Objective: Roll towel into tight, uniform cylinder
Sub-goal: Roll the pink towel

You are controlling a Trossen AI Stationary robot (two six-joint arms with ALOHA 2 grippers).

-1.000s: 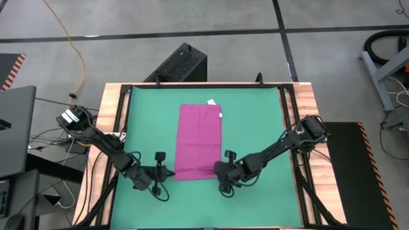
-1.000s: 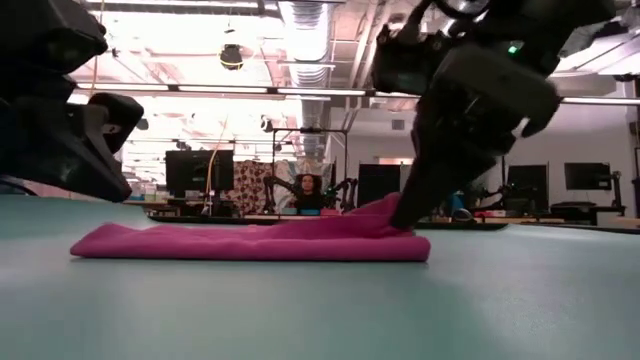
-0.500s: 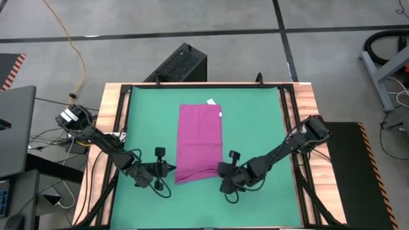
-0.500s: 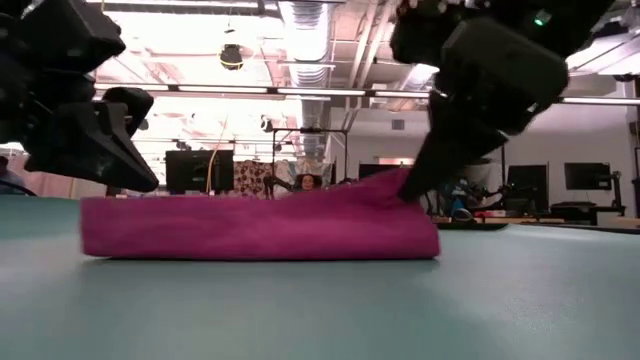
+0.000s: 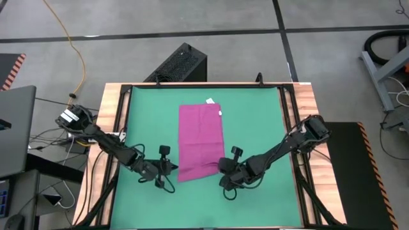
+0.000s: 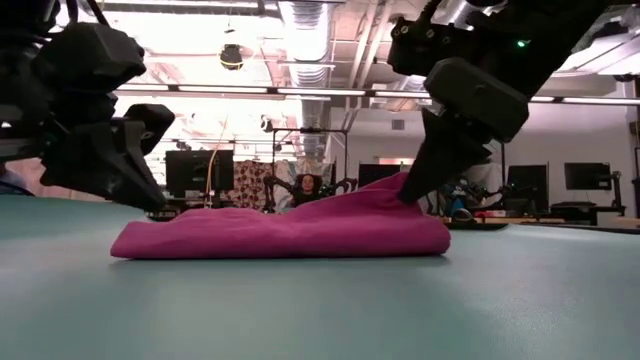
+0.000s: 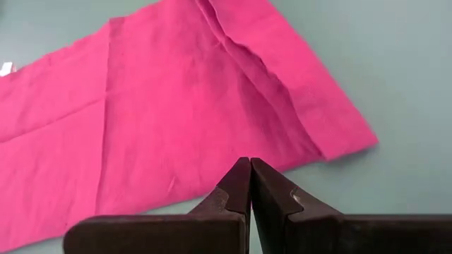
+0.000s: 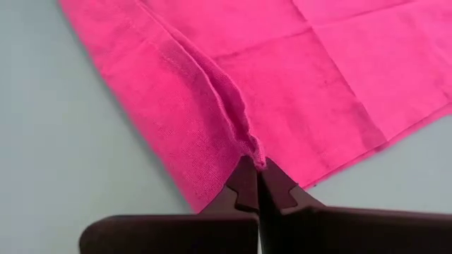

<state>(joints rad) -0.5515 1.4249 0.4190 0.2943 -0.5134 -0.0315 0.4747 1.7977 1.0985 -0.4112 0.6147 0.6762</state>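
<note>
The magenta-pink towel (image 5: pixel 200 142) lies flat on the green mat (image 5: pixel 255 121), long way from far to near, with its white tag (image 5: pixel 211 101) at the far edge. My left gripper (image 5: pixel 171 168) is shut at the towel's near left corner, low over the cloth. My right gripper (image 5: pixel 221 167) is shut on the towel at its near right corner and holds that corner raised in a peak (image 6: pixel 405 185). In the low view the towel's left end (image 6: pixel 130 245) lies flat. My left gripper has its shut fingertips (image 7: pixel 248 166) over the towel just inside its long left edge; no cloth shows drawn up to them, and I cannot tell whether they touch it. My right gripper pinches a small pucker of cloth (image 8: pixel 248 149) near the towel's near right corner between its fingers. The fingers slant down from above and from the right. A ridge runs from the pinch across the cloth, the corner is lifted, and the rest lies on the mat.
The mat sits in a wooden frame (image 5: pixel 115 128) with dark rails along both sides. A black box (image 5: pixel 181 64) stands beyond the far edge. Bare mat lies left, right and near of the towel.
The left gripper has come in a little toward the towel, and the right one has moved a little to the right. The towel's near edge rose along its whole width, then its left part sank flat again and drew in toward the right, while the right corner stays lifted. The near edge now lies slanted.
</note>
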